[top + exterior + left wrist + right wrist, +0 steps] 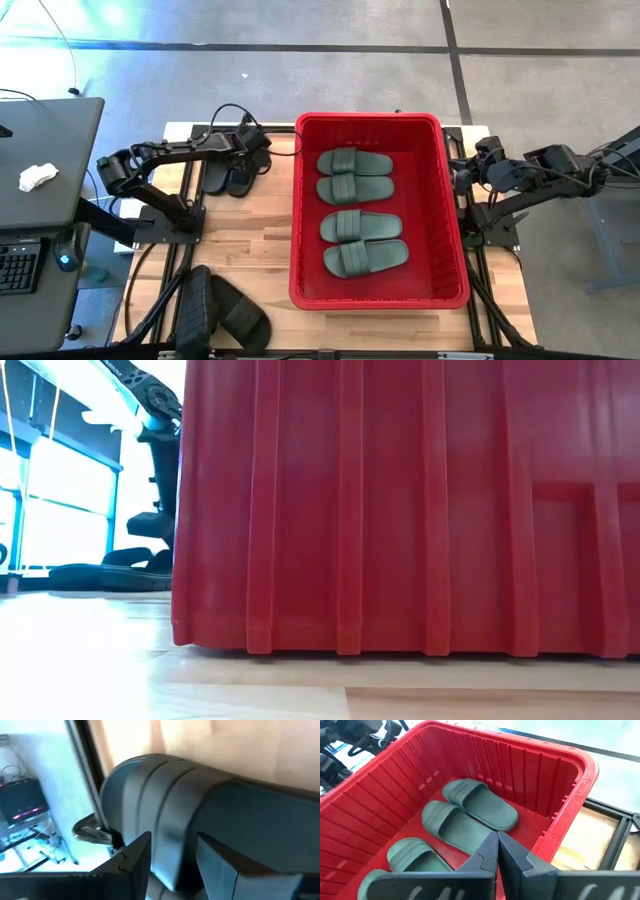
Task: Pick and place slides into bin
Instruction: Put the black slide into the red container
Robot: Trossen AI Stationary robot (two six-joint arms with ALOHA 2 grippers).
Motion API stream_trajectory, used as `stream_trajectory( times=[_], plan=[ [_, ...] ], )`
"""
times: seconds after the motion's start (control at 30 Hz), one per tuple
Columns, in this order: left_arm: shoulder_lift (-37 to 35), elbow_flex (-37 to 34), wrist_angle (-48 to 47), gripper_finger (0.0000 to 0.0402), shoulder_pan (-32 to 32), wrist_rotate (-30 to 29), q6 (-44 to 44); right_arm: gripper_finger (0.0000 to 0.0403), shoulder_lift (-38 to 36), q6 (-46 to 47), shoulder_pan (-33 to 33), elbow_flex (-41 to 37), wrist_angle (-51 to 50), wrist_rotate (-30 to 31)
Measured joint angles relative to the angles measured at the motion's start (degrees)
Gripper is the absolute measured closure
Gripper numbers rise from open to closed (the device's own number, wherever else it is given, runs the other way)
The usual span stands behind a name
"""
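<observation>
1. The left gripper [243, 150] sits in the upper left-centre of the high view, just left of the bin's upper left corner. Its fingers [132, 857] straddle the strap of a black slide [200, 810] and are not yet closed on it, the strap filling the gap between them in the left wrist view.
2. That black slide [240, 178] lies at the gripper, beside a second black slide [216, 175] just to its left; both rest on the wooden table [245, 245] near its upper edge.
3. The right gripper [462, 178] sits at the right of the high view, just outside the bin's right wall, about level with the upper pair of green slides. Its fingers [485, 857] are pressed together with nothing between them.
4. The red bin [445, 200] fills the centre of the high view. Four dark green slides [355, 175] lie flat inside it in two pairs, one pair in the upper half and one in the lower half, well apart from the left gripper.
5. Two more black slides [220, 310] lie at the lower left of the table, far below the left gripper.
6. In the low view the bin's ribbed wall [400, 510] takes up most of the frame, with black slides [110, 572] visible at the far left.
</observation>
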Motion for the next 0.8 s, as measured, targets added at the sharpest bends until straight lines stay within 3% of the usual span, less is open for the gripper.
stream_trajectory(
  times=[0.63,0.8],
  plan=[
    [4.03,0.11,3.73,0.0266,0.02,0.42,-1.49,0.0402,0.01,-1.50,-0.01,-0.03,0.69,0.07],
    [4.76,0.11,4.88,0.0325,-0.07,-2.65,-4.97,0.0402,0.01,-1.70,-0.01,-0.03,0.69,0.07]
  ],
)
